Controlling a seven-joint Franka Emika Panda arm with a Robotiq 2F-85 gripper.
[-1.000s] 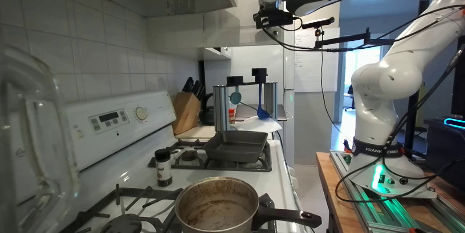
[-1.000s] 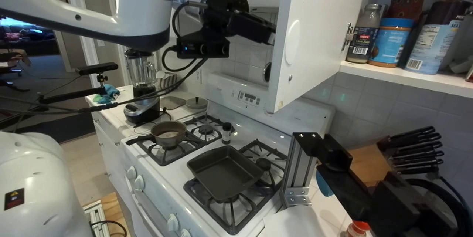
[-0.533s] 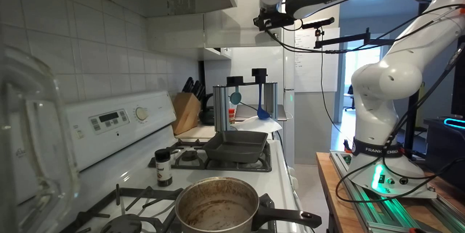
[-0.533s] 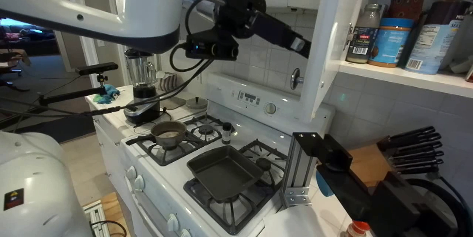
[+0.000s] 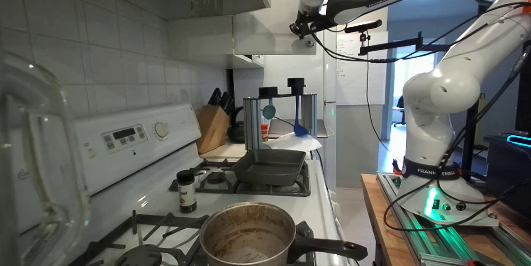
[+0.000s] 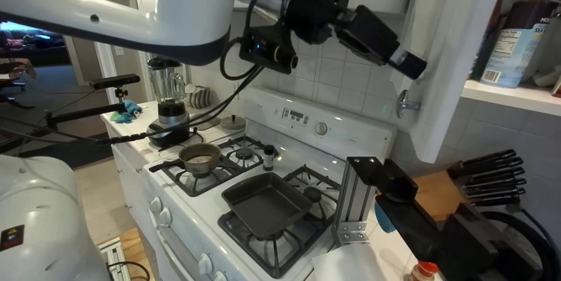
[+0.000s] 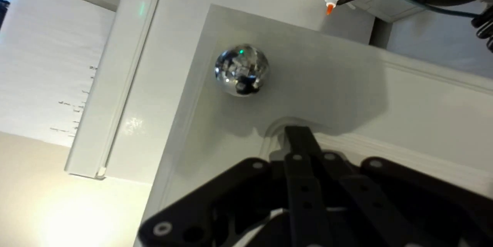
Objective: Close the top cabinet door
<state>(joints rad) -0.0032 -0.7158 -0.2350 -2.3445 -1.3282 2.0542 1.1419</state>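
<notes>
"FRANKA EMIKA" is lettered along the arm [image 5: 439, 91]. The top cabinet door [image 6: 451, 53] stands open before its shelf [image 6: 521, 97], with open room below its bottom edge. The gripper [image 6: 413, 66], fingers together, points at its outer face; a canister [image 6: 508, 53] reads "SEA"; the chrome knob [image 7: 242, 70] sits near the fingertips.

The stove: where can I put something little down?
The white strip between the grates is bare toward the knobs; the shaker stands toward its back. The grates are more crowded, holding the pot and pan. I can't tell if it's hot.
</notes>
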